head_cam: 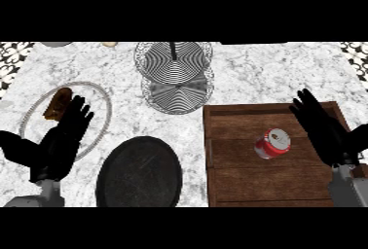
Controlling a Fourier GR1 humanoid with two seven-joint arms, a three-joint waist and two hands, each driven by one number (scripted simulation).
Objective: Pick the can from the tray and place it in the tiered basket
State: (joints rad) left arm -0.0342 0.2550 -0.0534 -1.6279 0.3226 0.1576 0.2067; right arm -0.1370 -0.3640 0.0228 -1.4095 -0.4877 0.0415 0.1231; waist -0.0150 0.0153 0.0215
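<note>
At the marble counter [287,73], my right hand [321,129] hangs over the right side of the wooden tray [237,180], fingers straight and slightly spread, holding nothing. The red can [273,144] stands on the tray just to the left of that hand, silver top up, apart from my palm and untouched. My left hand [61,141] rests open at the lower left, fingers straight, over the edge of a clear oval plate [101,97] that carries a brown piece of food [57,103]. A dark round plate [138,172] lies between the tray and my left forearm.

The tiered basket [174,73], wire rings around a central post, stands beyond the tray's far left corner, well apart from the can.

By my reading, the pick has not begun; this is the approach. The next move calls for me to shift the right hand left until the can sits between thumb and fingers, curl round its side, lift it off the tray, then carry it forward and left to the basket, keeping wide of the post.
</note>
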